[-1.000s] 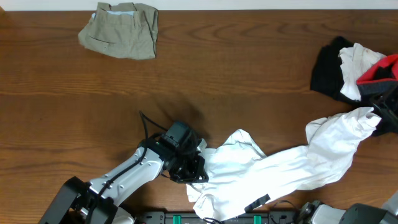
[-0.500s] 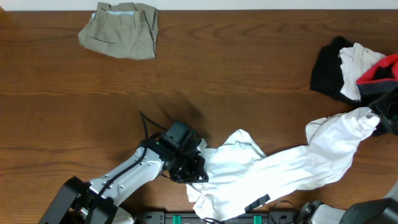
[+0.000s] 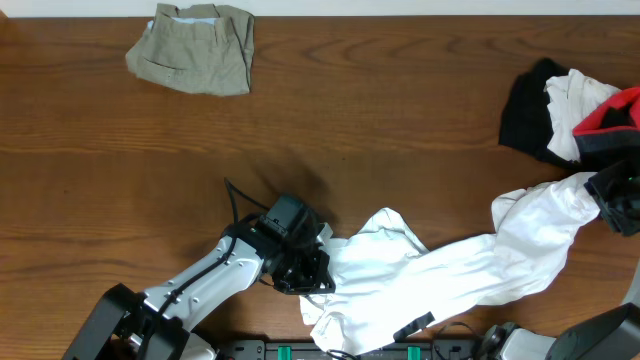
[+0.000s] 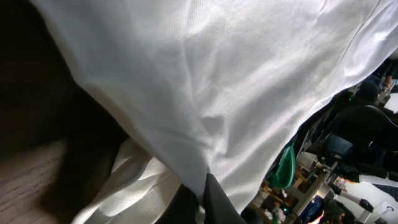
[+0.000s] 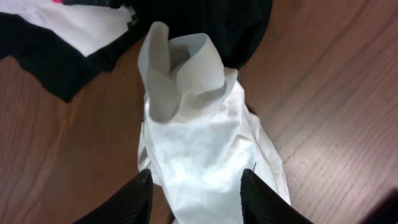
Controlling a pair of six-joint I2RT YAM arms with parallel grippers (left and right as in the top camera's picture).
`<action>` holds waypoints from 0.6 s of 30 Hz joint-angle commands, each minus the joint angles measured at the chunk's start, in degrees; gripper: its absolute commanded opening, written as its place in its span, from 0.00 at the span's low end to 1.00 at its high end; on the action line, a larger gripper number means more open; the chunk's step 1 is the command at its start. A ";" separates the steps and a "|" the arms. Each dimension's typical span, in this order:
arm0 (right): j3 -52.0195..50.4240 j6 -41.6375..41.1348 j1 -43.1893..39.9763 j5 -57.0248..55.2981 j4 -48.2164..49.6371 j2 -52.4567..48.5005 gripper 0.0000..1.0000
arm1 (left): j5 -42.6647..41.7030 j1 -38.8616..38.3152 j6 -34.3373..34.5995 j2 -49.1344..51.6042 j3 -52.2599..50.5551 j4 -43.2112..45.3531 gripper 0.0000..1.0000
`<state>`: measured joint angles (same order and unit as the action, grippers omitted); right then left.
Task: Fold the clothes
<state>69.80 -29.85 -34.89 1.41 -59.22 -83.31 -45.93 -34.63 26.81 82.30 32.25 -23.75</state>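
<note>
A large white top [image 3: 450, 280] lies crumpled across the front of the table, one sleeve reaching right. My left gripper [image 3: 310, 272] is shut on the top's left edge; in the left wrist view its dark fingertips [image 4: 217, 202] pinch a white fold [image 4: 205, 74]. My right gripper [image 3: 612, 195] is at the sleeve's far end, open. In the right wrist view, the rumpled sleeve end [image 5: 199, 137] lies on the wood under the gap of my right gripper [image 5: 194, 190]. More clothes lie around: a khaki piece [image 3: 195, 45] and a black, white and red pile [image 3: 560, 110].
The khaki piece sits folded at the back left. The pile sits at the right edge, just beyond the sleeve end, its black cloth [image 5: 205, 25] almost touching it. Brown wooden table [image 3: 380, 140] stretches between them. The table's front edge runs just below the top.
My right gripper has moved down and toward the front, over the sleeve tip, which stays on the table. The left arm and the top's left side have not moved.
</note>
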 commanded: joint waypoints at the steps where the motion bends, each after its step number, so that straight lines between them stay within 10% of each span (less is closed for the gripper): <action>1: -1.62 -2.75 0.48 -1.20 2.16 0.02 0.44 | -0.09 -0.17 -0.55 0.24 -0.07 -0.13 0.06; 18: -4.07 -1.05 2.78 0.52 12.63 -11.02 0.45 | -0.09 -0.17 -0.55 0.24 -0.07 -0.11 0.06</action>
<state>66.19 -32.18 -33.61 1.56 -47.09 -92.73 -45.93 -34.63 26.81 82.30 32.25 -23.75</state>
